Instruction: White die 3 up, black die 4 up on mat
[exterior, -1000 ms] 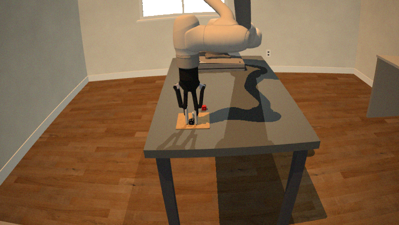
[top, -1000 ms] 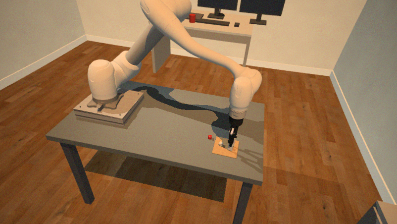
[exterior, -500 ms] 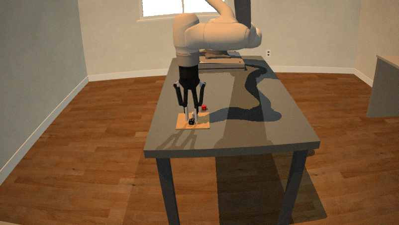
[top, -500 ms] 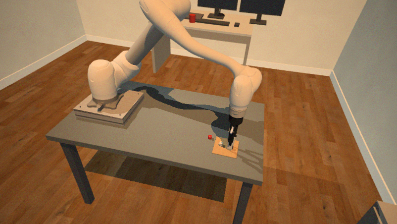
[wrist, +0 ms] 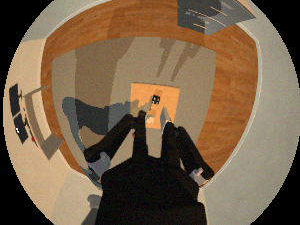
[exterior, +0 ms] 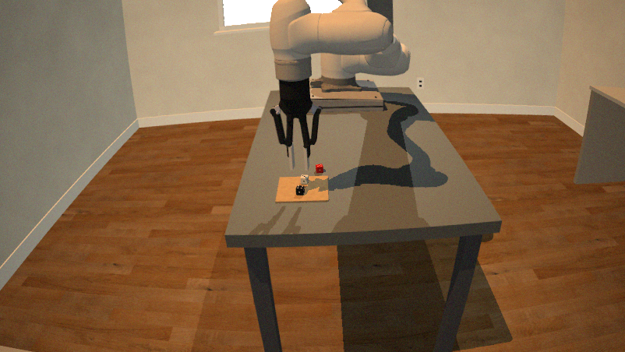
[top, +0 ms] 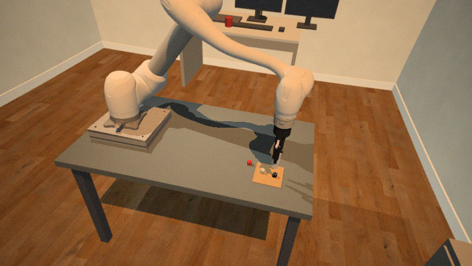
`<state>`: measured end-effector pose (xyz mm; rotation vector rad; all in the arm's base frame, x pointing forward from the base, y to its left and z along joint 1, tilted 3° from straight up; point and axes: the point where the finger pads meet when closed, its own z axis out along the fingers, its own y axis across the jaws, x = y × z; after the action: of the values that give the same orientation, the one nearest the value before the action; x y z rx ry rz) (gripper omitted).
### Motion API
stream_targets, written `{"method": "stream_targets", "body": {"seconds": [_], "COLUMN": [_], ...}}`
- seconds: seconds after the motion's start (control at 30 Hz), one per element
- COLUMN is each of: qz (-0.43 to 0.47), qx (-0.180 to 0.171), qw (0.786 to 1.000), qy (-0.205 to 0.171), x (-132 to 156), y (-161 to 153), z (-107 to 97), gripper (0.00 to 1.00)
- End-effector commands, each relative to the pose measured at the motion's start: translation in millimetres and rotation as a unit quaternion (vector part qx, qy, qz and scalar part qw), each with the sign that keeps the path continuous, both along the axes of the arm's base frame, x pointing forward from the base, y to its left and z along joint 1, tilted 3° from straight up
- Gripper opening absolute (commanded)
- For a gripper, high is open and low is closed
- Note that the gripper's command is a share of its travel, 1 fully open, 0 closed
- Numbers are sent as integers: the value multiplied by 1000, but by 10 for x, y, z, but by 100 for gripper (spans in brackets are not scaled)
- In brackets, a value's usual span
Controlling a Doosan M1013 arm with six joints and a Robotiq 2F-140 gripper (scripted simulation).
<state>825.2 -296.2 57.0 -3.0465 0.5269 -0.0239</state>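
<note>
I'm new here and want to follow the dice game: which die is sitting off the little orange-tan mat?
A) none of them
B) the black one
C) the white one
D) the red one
D: the red die sits on the table beside the mat.

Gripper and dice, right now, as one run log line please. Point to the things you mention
gripper (top: pixel 274 165) (exterior: pixel 299 168) (wrist: pixel 154 109): open, raised | black die (top: pixel 274 175) (exterior: pixel 299 190) (wrist: pixel 156 100), white die (top: pixel 262 170) (exterior: pixel 304 179) (wrist: pixel 150 119): on mat (top: pixel 266 182) (exterior: pixel 284 195) (wrist: pixel 172 94) | red die (top: pixel 249 162) (exterior: pixel 319 168): off mat

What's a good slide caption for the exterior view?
Open pincer hovering above the table; black die and white die on the mat, red die off it.
</note>
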Motion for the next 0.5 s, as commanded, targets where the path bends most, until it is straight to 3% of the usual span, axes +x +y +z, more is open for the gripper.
{"method": "stream_targets", "body": {"seconds": [0.0, 0.23, 0.27, 0.47], "qz": [2, 2, 2, 2], "qx": [-3, -3, -3, -3], "qw": [1000, 1000, 1000, 1000], "qy": [-1, -1, -1, -1], "x": [3, 2, 2, 2], "y": [-49, -51, -51, -51], "z": [155, 189, 189, 189], "gripper": [29, 29, 100, 100]}}
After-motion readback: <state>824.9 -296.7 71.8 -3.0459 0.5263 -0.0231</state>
